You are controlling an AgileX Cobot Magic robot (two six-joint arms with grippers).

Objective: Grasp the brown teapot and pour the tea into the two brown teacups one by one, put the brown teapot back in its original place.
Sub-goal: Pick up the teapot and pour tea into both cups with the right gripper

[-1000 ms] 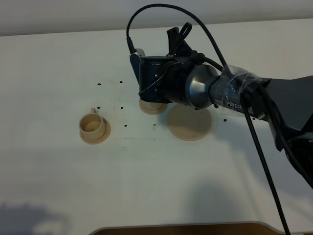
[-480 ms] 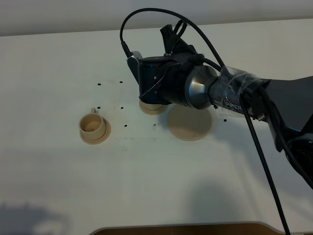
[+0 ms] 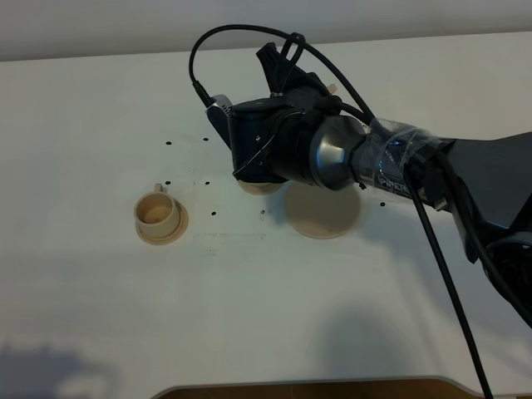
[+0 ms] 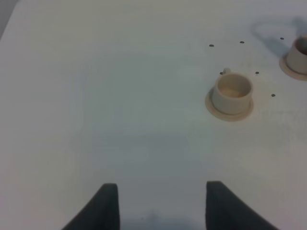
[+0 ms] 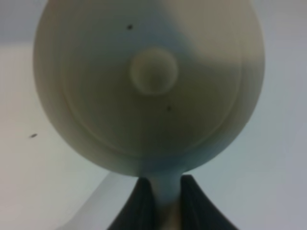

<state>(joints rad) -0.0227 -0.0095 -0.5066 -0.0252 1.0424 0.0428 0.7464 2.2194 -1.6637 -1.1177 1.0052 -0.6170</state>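
white tabletop, small dark dots on it. left gripper hangs low over bare table, jaws spread, holding nothing. ahead of it the first small beige-tan clay teacup stands upright on its little round saucer, well apart from the action.

further out, the wide flat beige-tan clay saucer is bare, which is the pot's home spot. just beside it the second small saucer peeks out from under the right arm. its cup only shows at the edge of the left wrist view.

right gripper is clamped on the loop handle of the squat beige-tan clay teapot, which is off the table with its knobbed lid facing the wrist cam. high view hides the pot behind the wrist, so i can't tell spout position or tilt.

my read: pour at the second cup is in hand, first cup not yet served. risks:
- spout blind from every cam, so tea could miss the cup
- thin handle in a narrow pinch, so the pot could rotate or slip
- loose lid could drop on a steep tilt
- low wrist could clip the cup
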